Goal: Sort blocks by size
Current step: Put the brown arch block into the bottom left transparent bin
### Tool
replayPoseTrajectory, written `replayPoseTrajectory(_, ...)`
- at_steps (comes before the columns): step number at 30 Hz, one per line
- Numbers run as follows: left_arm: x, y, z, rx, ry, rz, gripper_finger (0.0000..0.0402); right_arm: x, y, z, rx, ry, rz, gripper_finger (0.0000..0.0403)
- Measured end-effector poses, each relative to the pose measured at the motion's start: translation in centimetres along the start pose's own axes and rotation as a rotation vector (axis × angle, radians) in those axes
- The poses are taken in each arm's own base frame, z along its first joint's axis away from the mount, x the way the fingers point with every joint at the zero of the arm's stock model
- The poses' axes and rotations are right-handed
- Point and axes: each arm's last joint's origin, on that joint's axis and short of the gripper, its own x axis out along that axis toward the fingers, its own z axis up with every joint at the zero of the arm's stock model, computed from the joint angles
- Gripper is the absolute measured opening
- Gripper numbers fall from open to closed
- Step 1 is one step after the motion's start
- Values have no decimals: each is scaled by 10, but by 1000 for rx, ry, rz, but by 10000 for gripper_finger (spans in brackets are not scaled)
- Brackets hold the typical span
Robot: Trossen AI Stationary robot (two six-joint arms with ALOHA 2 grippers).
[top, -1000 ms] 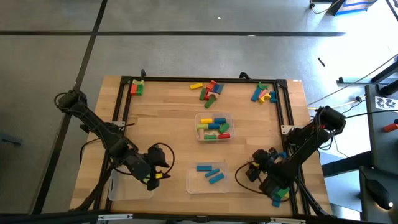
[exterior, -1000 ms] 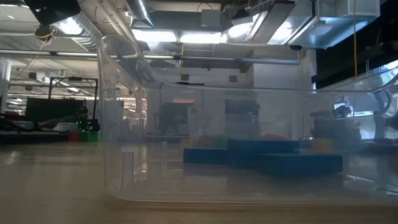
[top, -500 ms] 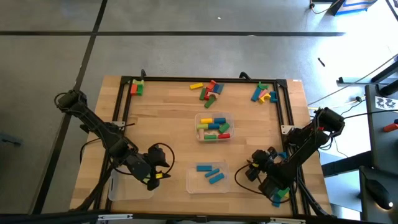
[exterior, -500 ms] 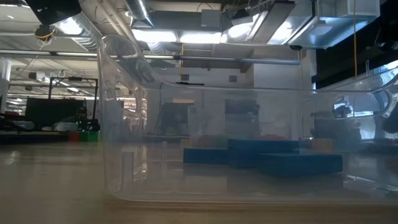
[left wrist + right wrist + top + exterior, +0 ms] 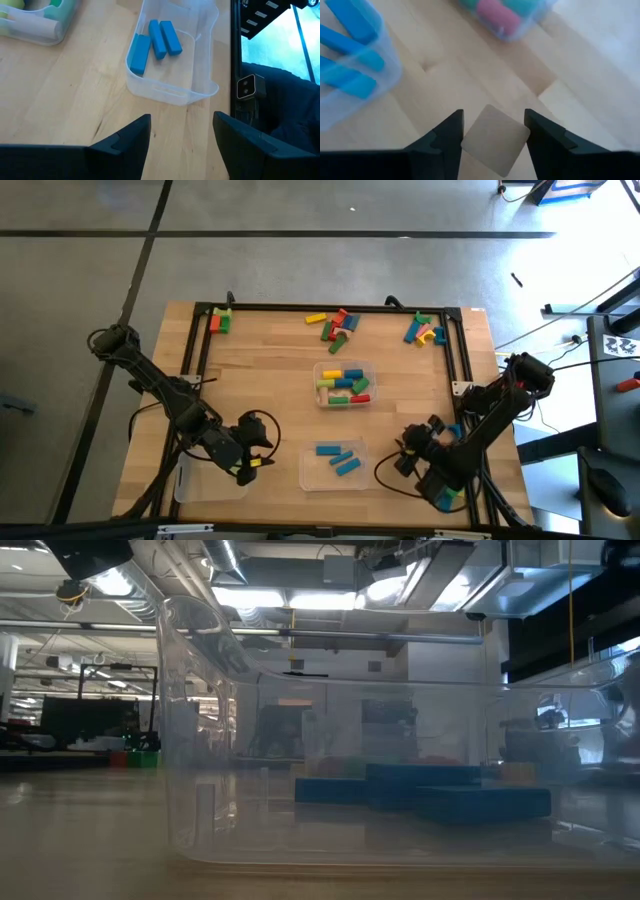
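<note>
1. Clear plastic rectangular tray [image 5: 333,461], near counter edge: three blue wooden bar blocks [image 5: 152,39].
2. Second clear tray [image 5: 343,384], mid-counter: mixed coloured blocks.
3. Loose block piles [image 5: 335,323] at far edge.
4. Left gripper [image 5: 181,131]: jaws apart, empty.
5. Right gripper [image 5: 493,131]: jaws clamped on a flat tan square block [image 5: 495,140].

Clear glossy plastic tray [image 5: 200,95], matt pale wood table [image 5: 260,380]
</note>
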Motion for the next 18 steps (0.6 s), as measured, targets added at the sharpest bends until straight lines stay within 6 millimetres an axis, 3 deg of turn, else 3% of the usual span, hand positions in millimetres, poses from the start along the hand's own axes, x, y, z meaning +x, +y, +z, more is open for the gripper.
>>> replayPoseTrajectory(10, 0, 0, 0, 0, -3, 3, 210, -26, 14, 28, -101, -152, 46, 178)
replayPoseTrajectory(18, 0, 0, 0, 5, -13, 11, 210, -16, 29, 53, -163, -214, 95, 183)
